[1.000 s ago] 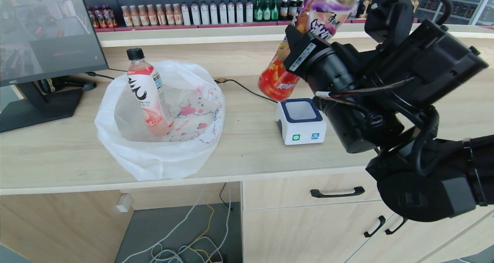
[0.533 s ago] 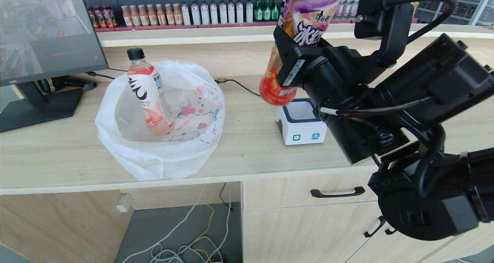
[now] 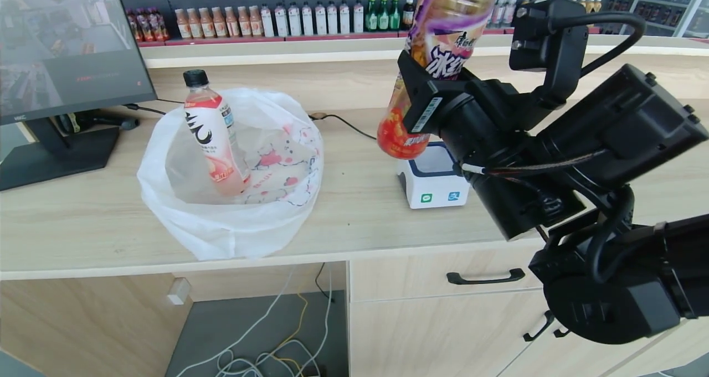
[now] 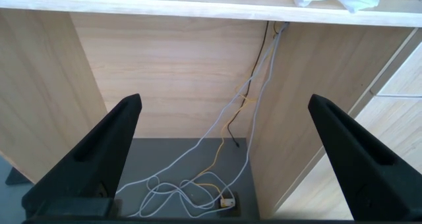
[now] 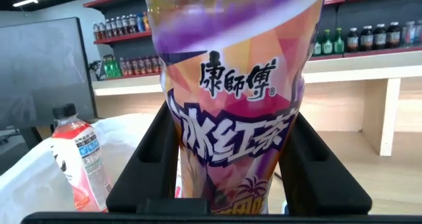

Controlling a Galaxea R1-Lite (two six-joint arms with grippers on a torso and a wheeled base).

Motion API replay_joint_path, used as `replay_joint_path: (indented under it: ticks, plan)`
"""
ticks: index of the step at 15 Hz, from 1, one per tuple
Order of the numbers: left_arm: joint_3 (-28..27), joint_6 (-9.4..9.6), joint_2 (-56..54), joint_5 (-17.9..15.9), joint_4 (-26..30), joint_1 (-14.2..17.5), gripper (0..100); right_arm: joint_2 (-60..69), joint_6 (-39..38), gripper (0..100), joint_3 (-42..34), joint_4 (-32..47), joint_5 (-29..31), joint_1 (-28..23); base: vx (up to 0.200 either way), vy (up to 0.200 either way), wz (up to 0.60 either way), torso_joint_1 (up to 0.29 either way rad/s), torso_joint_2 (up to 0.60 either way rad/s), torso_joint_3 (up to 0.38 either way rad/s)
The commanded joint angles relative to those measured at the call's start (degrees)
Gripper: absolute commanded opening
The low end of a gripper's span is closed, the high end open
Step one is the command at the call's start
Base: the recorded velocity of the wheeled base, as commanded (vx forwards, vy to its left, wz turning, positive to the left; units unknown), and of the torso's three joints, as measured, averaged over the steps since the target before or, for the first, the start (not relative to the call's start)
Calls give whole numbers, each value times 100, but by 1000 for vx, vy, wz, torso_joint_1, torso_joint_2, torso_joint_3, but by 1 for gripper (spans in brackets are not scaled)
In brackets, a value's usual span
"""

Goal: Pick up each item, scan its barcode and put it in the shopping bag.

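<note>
Two fingers point(image 5: 150, 165) of my right hand point(image 5: 234, 168) are pressed against opposite sides of the iced tea bottle point(image 3: 446, 34), clamping it across its label, so this hand is closed on the bottle and carries it in the air. The bottle leans, its rounded base lowest and its upper end rising past the top of the head view. The base hangs close over the far left corner of the white scanner point(image 3: 432, 180), which sits on the table point(image 3: 360, 216) a little back from the front edge. Further along that front edge, towards my left, the white shopping bag point(image 3: 232, 230) stands open, its rim folded outward. A pink bottle point(image 3: 213, 136) with a black cap leans inside it, cap uppermost. A dark monitor point(image 3: 61, 39) stands at the table's left end. My left hand point(image 4: 224, 102) hangs below the table's front edge with its fingers spread wide and nothing between them, facing loose cables point(image 4: 198, 184) on the floor.
</note>
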State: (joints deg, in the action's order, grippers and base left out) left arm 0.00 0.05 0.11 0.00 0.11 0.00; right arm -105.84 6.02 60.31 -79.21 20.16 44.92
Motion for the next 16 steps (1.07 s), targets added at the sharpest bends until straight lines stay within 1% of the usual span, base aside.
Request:
replay_joint_path:
  ticks: [1,4,6,7,10,13,14,16]
  plan:
    - [0,-5,-2,0,-2,0,100,-60,-75,0,-28,3,-12,-124,0,200,0,-2,2,12]
    - [0,-14,-2,0,-2,0,100,-51,-303,0,-63,3,-74,-238,0,200,0,7,4,2]
    - [0,-14,-2,0,-2,0,100,19,-382,0,-256,3,-259,-370,0,200,0,0,2,9]
    - [0,-14,-2,0,-2,0,100,46,-374,0,-379,-6,-566,-511,0,200,0,-2,2,7]
    - [0,-22,-2,0,-2,0,100,37,-365,0,-467,-173,-1006,-634,0,200,0,4,2,2]
    - [0,-22,-2,0,-2,0,100,19,-391,0,-784,-472,-1023,-634,0,200,0,2,1,2]
    - [0,-5,-2,0,-2,0,100,19,-400,0,-915,-683,-1014,-634,0,200,0,7,2,2]
    - [0,-5,-2,0,-2,0,100,11,-382,0,-924,-736,-1014,-651,0,0,0,0,0,0]
